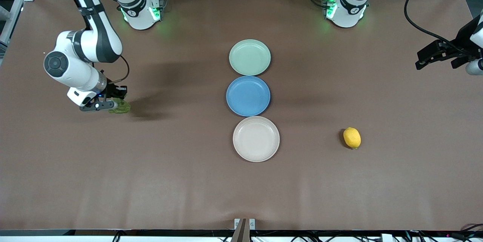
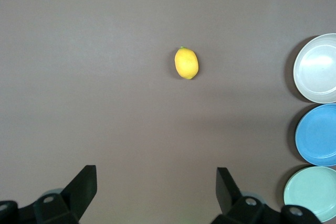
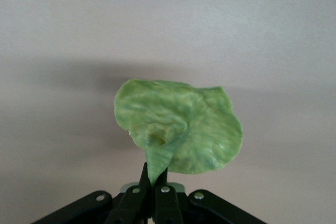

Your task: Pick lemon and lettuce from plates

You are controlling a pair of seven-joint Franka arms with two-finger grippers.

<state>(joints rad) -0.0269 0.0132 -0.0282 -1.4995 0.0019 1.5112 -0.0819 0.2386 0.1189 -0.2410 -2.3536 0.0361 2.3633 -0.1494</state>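
Plates formed a line up the middle of the table (image 1: 188, 189), near to far from the front camera: cream plate (image 1: 256, 139) nearest, blue plate (image 1: 248, 95) next, mint plate (image 1: 249, 57) farthest. All three were bare, each just beside its neighbour.

Lemon (image 1: 351, 137) lay on the bare table at roughly 3 o'clock from the cream plate, toward the left arm's end, well apart from all plates. It was about level with the cream plate in nearness to the front camera. Left wrist view showed the same lemon (image 2: 186, 63) alone on the cloth, with the three plates in a row at the frame edge.

Lettuce (image 1: 120, 107) was pinched in the right gripper (image 1: 113, 104), over bare table toward the right arm's end, at about 9 o'clock from the blue plate and well apart from it. Right wrist view: the fingers (image 3: 137, 192) were closed narrow on a lobe of the leaf (image 3: 181, 129), the rest of it spread free above the table surface, casting a shadow.

Left gripper (image 2: 156, 187) was over bare table at the left arm's end, at about 2 o'clock from the lemon, well apart from it. Its fingers stood wide with nothing between them. That arm waited.
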